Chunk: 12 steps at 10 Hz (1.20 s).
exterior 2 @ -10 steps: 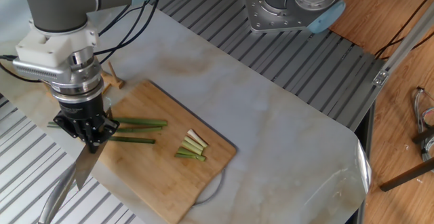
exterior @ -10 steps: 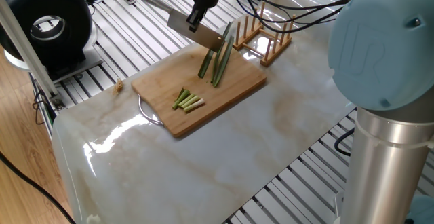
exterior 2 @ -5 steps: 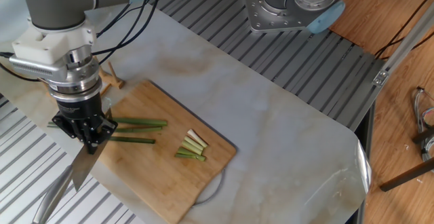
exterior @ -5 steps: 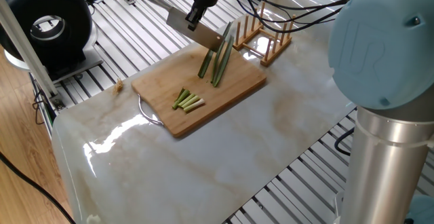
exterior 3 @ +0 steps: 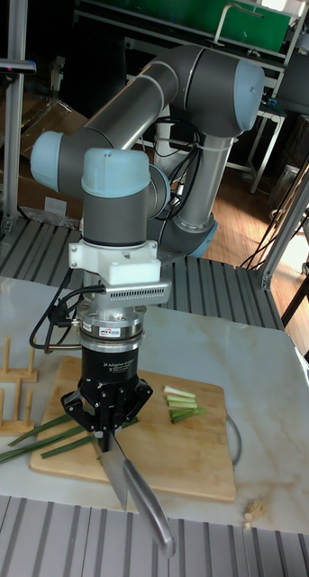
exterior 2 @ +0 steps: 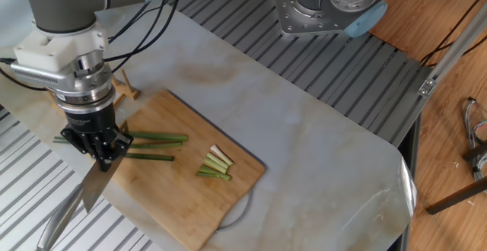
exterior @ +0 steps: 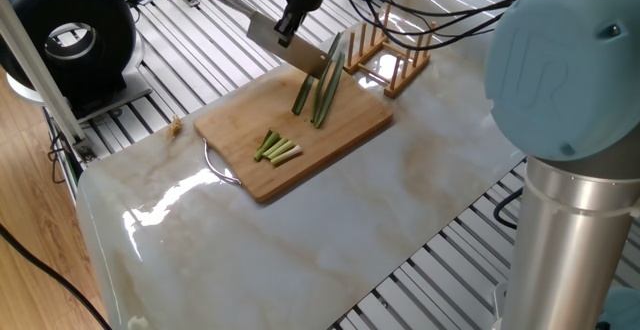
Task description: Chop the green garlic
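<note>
The green garlic (exterior 2: 156, 138) lies across the far half of the cutting board (exterior 2: 179, 198), long dark stalks running off the board's edge toward the wooden peg rack (exterior: 390, 55). A little cluster of cut pieces (exterior 2: 214, 164) sits near the board's middle, well apart from the stalks. My end effector (exterior 3: 106, 436) is clamped on the knife (exterior 3: 131, 491), blade raised just above the stalks and angled outward, handle end hanging over the worktop (exterior 2: 304, 129) edge. My worry: the stalks aren't pinned, so a slanted chop could roll them or skid them off the board. A tilted blade may only bruise, not sever.
</note>
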{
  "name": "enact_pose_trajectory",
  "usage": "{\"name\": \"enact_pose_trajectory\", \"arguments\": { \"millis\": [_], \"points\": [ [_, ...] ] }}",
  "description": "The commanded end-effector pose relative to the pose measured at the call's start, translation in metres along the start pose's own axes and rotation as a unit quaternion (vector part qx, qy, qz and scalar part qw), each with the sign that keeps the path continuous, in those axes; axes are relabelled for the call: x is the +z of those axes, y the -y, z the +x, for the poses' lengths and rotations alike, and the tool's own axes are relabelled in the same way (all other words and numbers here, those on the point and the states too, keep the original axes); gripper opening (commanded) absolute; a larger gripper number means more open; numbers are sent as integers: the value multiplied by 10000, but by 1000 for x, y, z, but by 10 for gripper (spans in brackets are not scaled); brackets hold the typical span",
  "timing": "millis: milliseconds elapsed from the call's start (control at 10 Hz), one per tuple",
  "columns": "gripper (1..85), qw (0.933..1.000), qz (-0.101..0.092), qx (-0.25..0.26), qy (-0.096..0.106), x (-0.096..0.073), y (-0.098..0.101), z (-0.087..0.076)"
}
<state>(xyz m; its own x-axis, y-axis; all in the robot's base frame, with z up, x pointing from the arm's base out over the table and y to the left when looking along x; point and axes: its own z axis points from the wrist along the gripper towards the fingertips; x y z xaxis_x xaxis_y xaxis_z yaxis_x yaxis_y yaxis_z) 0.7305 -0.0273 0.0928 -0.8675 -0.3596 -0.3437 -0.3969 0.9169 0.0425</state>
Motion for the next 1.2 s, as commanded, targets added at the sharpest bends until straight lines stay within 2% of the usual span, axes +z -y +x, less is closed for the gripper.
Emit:
{"name": "enact_pose_trajectory", "arguments": {
  "millis": [0,500,1100],
  "points": [
    [13,9999,-92,137,50,-2,-4,-1],
    [13,9998,-108,147,32,3,-7,4],
    [13,9995,-217,222,21,1,-15,5]
  ]
}}
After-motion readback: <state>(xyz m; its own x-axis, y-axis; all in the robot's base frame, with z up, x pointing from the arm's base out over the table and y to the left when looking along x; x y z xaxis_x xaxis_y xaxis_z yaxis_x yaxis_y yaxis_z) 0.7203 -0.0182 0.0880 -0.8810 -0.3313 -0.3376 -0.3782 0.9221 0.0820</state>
